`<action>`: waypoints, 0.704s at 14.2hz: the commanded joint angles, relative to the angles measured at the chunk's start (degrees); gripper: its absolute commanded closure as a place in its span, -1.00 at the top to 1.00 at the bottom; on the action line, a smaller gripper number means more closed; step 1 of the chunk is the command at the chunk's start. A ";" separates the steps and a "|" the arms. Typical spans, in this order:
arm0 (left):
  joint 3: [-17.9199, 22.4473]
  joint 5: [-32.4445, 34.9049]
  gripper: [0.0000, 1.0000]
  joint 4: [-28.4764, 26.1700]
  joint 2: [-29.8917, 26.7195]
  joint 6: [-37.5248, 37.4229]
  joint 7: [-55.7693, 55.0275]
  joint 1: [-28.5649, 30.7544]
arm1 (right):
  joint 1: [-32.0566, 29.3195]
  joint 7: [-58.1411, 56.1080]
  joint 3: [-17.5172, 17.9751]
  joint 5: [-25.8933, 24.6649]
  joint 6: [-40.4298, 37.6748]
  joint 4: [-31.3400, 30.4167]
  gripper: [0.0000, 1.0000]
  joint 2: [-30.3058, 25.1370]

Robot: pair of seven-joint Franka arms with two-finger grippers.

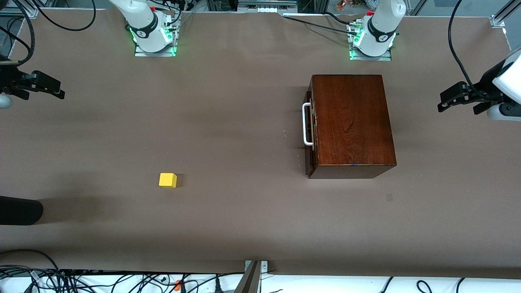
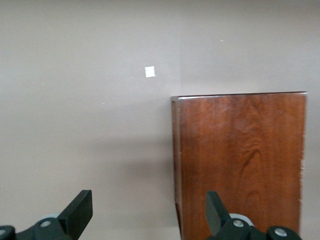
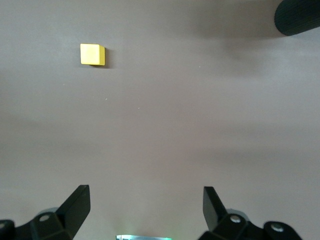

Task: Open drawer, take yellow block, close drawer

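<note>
The dark mahogany box (image 1: pixel 352 122) stands on the table toward the left arm's end. Its drawer (image 1: pixel 310 134) is pushed in flush, and the white bar handle (image 1: pixel 307 124) faces the right arm's end. The yellow block (image 1: pixel 167 180) lies alone on the brown table, nearer the front camera and toward the right arm's end. My left gripper (image 1: pixel 441 103) hangs open and empty beside the box, at the table's edge. In the left wrist view the box top (image 2: pixel 240 160) lies under the open left gripper (image 2: pixel 149 212). My right gripper (image 1: pixel 61 92) hangs open and empty at the table's other end. The right wrist view shows the block (image 3: pixel 93 54) well ahead of the right gripper (image 3: pixel 146 205).
A black rounded object (image 1: pixel 20 211) pokes in at the table's edge at the right arm's end, and the right wrist view also shows this black object (image 3: pixel 297 15). A small pale mark (image 1: pixel 389 197) is on the table near the box. Cables run along the front edge.
</note>
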 commanded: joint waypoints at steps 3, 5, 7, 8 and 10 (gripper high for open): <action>0.17 2.18 1.00 -5.15 -2.24 2.85 -1.98 -1.63 | -0.69 -1.76 0.25 -0.28 0.15 0.09 1.00 -0.76; 0.17 0.77 1.00 -3.75 -1.10 2.94 -2.60 -1.37 | -0.69 -1.76 0.34 -0.28 0.15 -0.08 1.00 -0.76; 0.17 0.68 1.00 -3.65 -0.92 2.85 -2.60 -1.28 | -0.69 -1.67 0.25 -0.28 0.15 -0.08 1.00 -0.76; 0.17 0.68 1.00 -3.57 -0.83 2.85 -2.69 -1.37 | -0.69 -1.67 0.34 -0.28 0.24 0.09 1.00 -0.76; 0.17 0.77 1.00 -3.57 -0.92 2.76 -2.69 -1.28 | -0.69 -1.67 0.34 -0.28 0.24 -0.08 1.00 -0.76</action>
